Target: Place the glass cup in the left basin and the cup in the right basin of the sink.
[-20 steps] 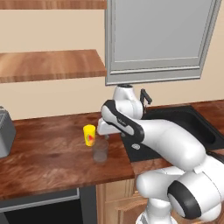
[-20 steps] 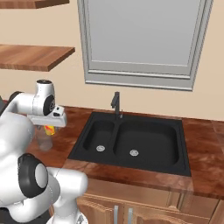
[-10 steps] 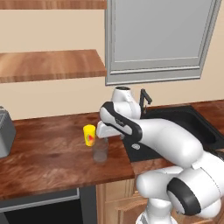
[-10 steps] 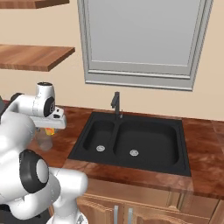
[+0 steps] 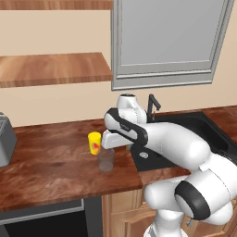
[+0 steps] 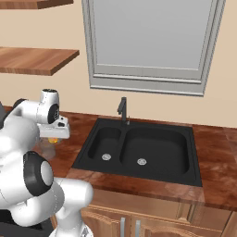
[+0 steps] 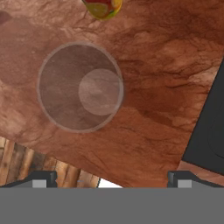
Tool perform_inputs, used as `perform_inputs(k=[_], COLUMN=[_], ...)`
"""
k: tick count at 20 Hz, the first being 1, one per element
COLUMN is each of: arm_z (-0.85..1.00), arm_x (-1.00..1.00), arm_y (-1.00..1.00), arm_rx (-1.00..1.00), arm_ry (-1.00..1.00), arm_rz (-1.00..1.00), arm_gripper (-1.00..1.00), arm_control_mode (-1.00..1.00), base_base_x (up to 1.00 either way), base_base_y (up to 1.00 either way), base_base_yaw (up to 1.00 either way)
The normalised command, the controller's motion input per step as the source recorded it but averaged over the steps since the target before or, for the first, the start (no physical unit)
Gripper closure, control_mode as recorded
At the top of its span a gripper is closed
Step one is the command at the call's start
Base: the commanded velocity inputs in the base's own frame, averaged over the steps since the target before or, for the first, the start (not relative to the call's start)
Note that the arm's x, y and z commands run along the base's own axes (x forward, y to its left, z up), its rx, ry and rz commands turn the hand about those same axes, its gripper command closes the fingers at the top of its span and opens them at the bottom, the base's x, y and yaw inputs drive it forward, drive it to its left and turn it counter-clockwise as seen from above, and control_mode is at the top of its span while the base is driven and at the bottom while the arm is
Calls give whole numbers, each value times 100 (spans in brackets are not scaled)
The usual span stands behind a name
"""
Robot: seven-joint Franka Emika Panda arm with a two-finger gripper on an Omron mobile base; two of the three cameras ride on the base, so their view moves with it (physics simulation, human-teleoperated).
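Note:
The glass cup, a clear greyish tumbler, stands upright on the wooden counter; I look straight down into it in the hand view. My gripper hangs open just above it, shifted a little toward the counter's front edge, with nothing between its fingertips. In the left base view the gripper hovers over the glass cup. The yellow cup with a red mark stands right behind the tumbler, and its lower side shows in the hand view. To the right lies the black sink with its narrow left basin and wide right basin, both holding nothing.
A thin dark tap rises at the sink's back edge. A grey appliance sits at the counter's far left. A wooden shelf hangs above. The counter's front edge runs close to the tumbler.
The hand has dropped slightly and drifted left, closer over the glass cup. Both cups stand where they were, and the jaws stay wide.

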Motion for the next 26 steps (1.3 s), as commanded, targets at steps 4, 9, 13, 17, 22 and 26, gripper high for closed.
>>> perform_inputs(k=[4, 9, 13, 17, 22, 26], arm_z=[-16, -13, -10, -13, -15, -15], arm_x=[7, 8, 6, 2, 2, 4], arm_y=[0, 1, 4, 5, 3, 0], arm_rx=[0, 0, 0, -1, -1, 0], arm_ry=[8, 3, 0, 0, 0, 0], arm_rz=[4, 4, 4, 4, 4, 5], arm_gripper=[-100, -100, -100, -100, -100, -100], arm_control_mode=[-100, -100, -100, -100, -100, -100], base_base_x=[0, 0, 0, 0, 0, 0], base_base_y=[0, 0, 0, 0, 0, 0], base_base_yaw=[0, 0, 0, 0, 0, 0])
